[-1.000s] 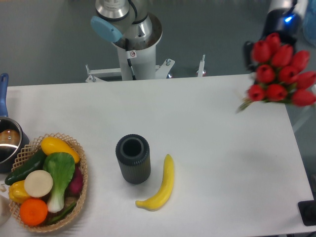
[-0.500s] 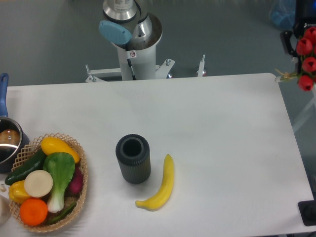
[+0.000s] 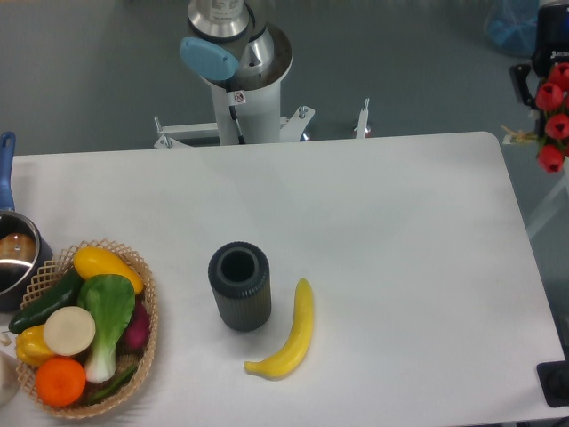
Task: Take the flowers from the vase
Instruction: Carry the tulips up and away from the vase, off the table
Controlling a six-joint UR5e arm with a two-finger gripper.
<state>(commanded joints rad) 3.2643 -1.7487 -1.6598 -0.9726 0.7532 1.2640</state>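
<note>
The flowers (image 3: 555,118) hang beyond the worktop's (image 3: 400,231) far right corner, mostly cut off by the picture edge, beside the dark end effector (image 3: 544,67), whose grip cannot be made out, while the vase (image 3: 239,286) stands empty near the worktop's middle, a banana (image 3: 292,334) just beside it.

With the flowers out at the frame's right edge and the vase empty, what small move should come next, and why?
Probably just hold position, or a slight pause. The flowers are off past the table's right edge, well clear of the vase, whose mouth shows empty. The gripper is mostly out of frame, so its grip cannot be confirmed; nothing visible calls for further travel.
</note>
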